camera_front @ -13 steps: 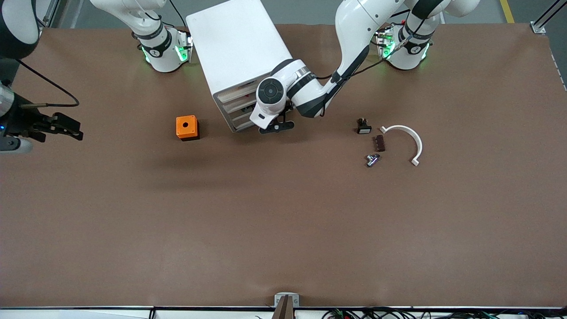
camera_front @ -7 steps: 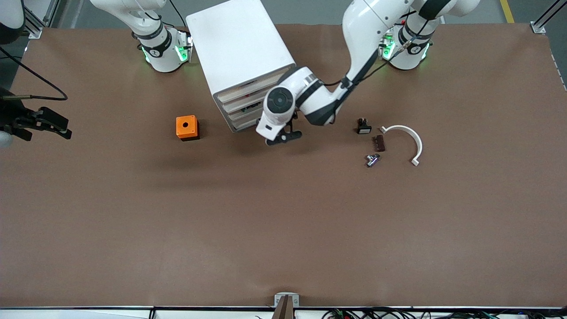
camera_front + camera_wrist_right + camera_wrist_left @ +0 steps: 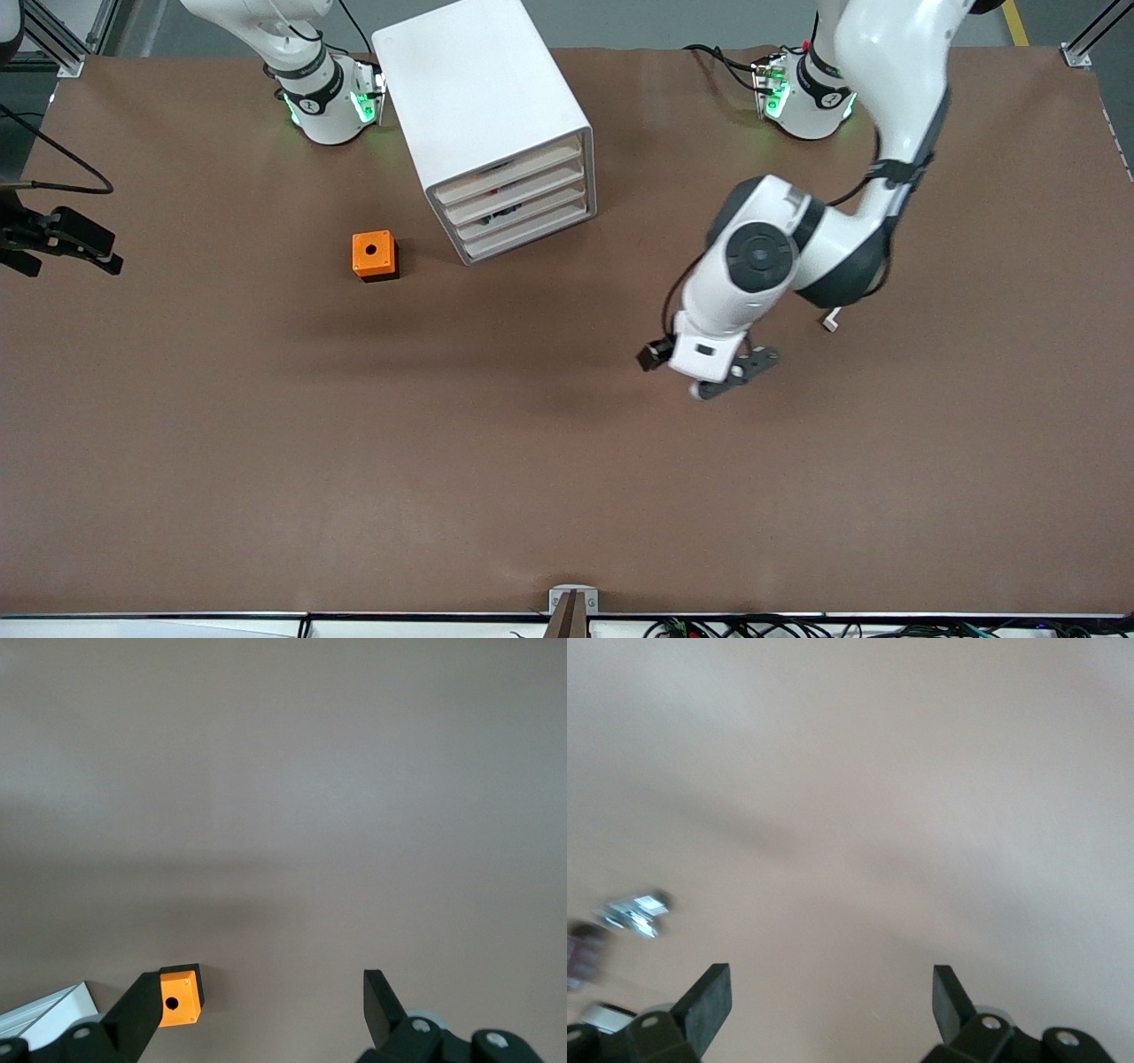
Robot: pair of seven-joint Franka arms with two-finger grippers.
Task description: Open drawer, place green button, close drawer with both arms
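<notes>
While the drawer [image 3: 523, 206] is sitting shut in the cabinet [image 3: 478, 89], the left gripper [image 3: 833, 983] is being held wide open over the bare table [image 3: 354, 443], closer to the drawer than the waiting, open right gripper [image 3: 257, 983]. The button is not being shown, perhaps hidden inside.

On the bench [image 3: 532, 487] stand one white cabinet [image 3: 483, 115] with four stacked drawers [image 3: 523, 206] and one orange box [image 3: 374, 255]. Two arms [image 3: 797, 239] are present. One small metal part [image 3: 636, 912] is visible.
</notes>
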